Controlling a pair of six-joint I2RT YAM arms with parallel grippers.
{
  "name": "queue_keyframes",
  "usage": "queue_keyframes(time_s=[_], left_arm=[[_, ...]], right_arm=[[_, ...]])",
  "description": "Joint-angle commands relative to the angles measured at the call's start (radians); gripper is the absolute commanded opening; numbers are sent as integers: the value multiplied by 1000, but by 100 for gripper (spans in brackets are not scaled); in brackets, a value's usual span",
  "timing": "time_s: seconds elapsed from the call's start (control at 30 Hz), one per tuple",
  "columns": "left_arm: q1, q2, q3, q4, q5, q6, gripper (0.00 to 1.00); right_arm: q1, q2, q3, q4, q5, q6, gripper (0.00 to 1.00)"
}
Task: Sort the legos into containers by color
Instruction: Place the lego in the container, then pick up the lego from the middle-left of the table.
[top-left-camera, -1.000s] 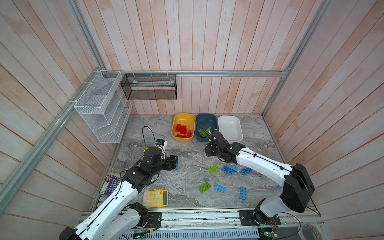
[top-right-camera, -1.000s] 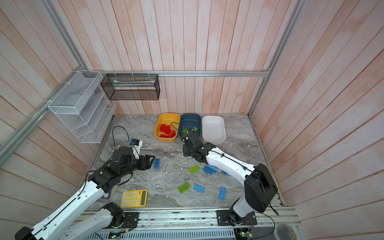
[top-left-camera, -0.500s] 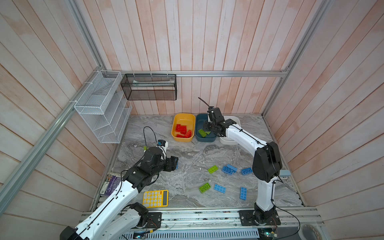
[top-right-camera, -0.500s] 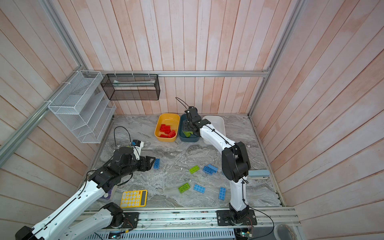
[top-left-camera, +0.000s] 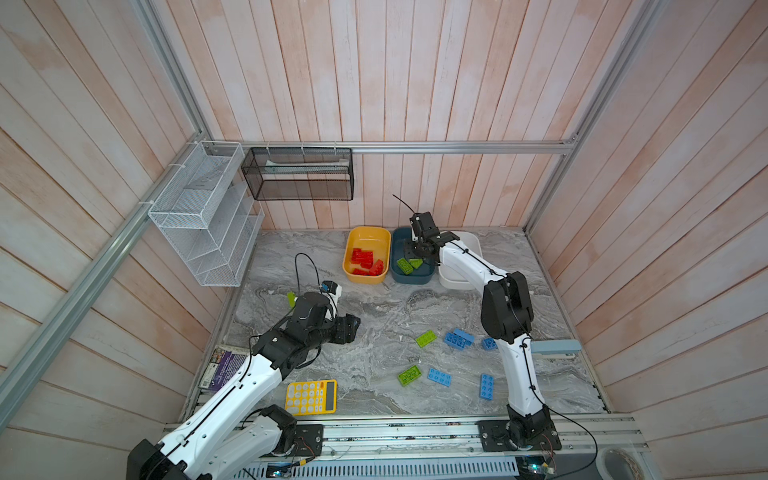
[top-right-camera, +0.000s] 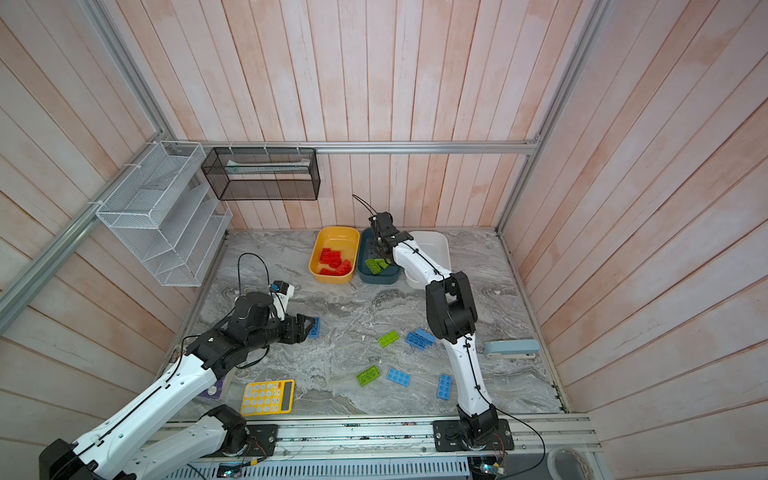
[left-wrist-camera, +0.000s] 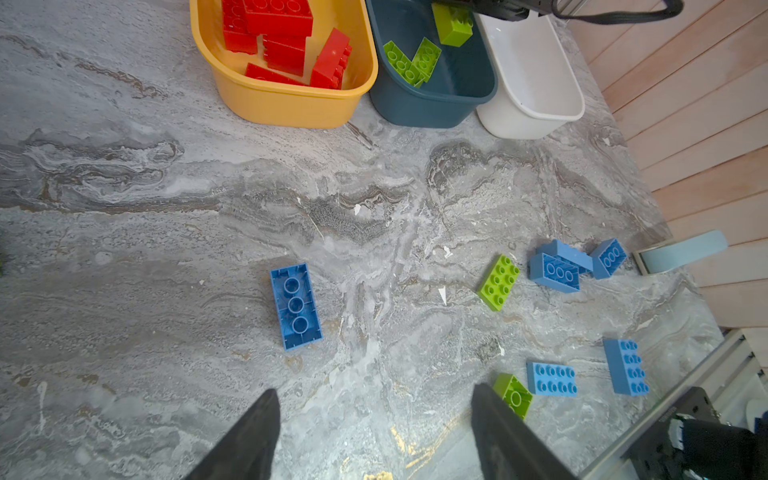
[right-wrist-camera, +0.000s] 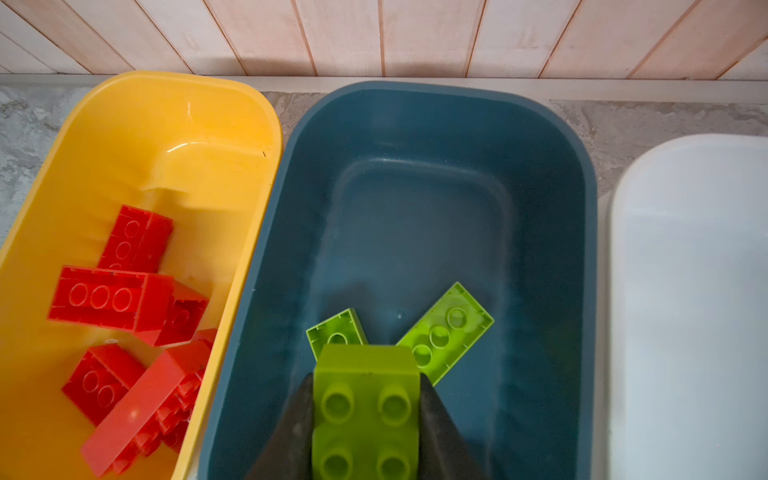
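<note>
Where gripper (right-wrist-camera: 365, 379) clamps, lego (right-wrist-camera: 365, 419) (green) hidden.

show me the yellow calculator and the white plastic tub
yellow calculator (top-left-camera: 305, 398): in a top view, on its keypad
white plastic tub (left-wrist-camera: 515, 126): left wrist view, on its outer front wall

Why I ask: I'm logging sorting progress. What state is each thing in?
yellow tub, holds red bricks
blue tub, holds two green bricks
white tub, nothing visible inside
right hand, shut on a green brick above the blue tub
left hand, open, empty
loose bricks, blue and green, lying on the table
</note>
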Motion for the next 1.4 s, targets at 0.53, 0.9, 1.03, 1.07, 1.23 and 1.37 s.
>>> queue_keyframes(time_s=[0.53, 0.9, 1.03, 1.07, 1.23, 1.37], left_arm=[[-167, 50, 98, -19, -91, 60, 74], [-424, 217, 49, 114, -148, 55, 74], [-510, 294, 70, 153, -158, 72, 74], [-533, 316, 80, 160, -164, 78, 74], [-610, 431, 122, 188, -163, 106, 75], [-646, 530, 142, 197, -164, 136, 75]], right_arm=[[-17, -257, -174, 117, -82, -21, 80], [-25, -793, -813, 427, -181, 77, 96], [-29, -950, -990, 460, -166, 104, 100], [-33, -992, -1033, 463, -159, 108, 100], [-47, -1124, -1188, 482, -95, 128, 100], [-58, -1159, -1237, 482, -67, 128, 100]])
